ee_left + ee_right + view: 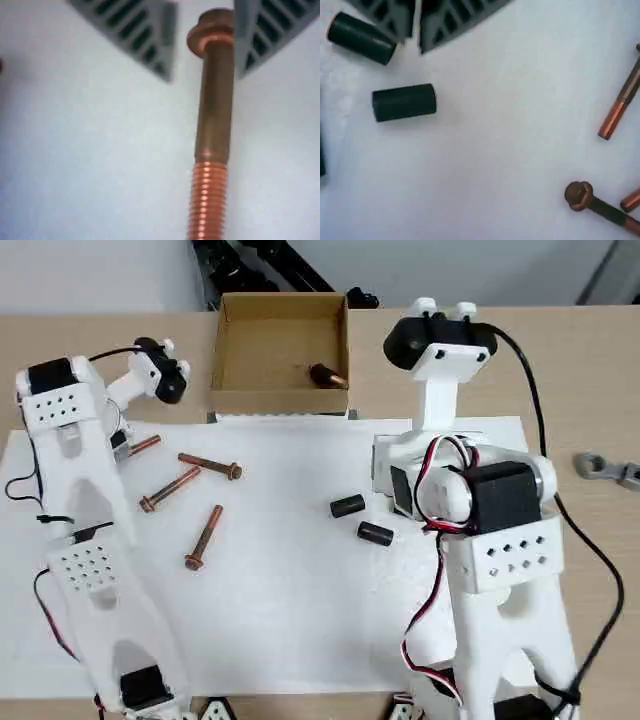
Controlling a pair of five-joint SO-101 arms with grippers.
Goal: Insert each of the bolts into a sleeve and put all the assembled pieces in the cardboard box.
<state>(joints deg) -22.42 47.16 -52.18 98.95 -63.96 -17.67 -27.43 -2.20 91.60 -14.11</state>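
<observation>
My left gripper stands open low over the white sheet, astride the head end of a copper bolt. One finger is almost at the bolt head; the other stands clear of it. That bolt lies at the sheet's far left. Three more bolts lie loose nearby. My right gripper is shut and holds nothing, its tips beside one black sleeve. A second sleeve lies close by. Both sleeves rest mid-sheet. One assembled piece lies in the cardboard box.
The white sheet has free room across its near half. A metal wrench lies on the wood at the far right. The right arm's base and cables crowd the right side.
</observation>
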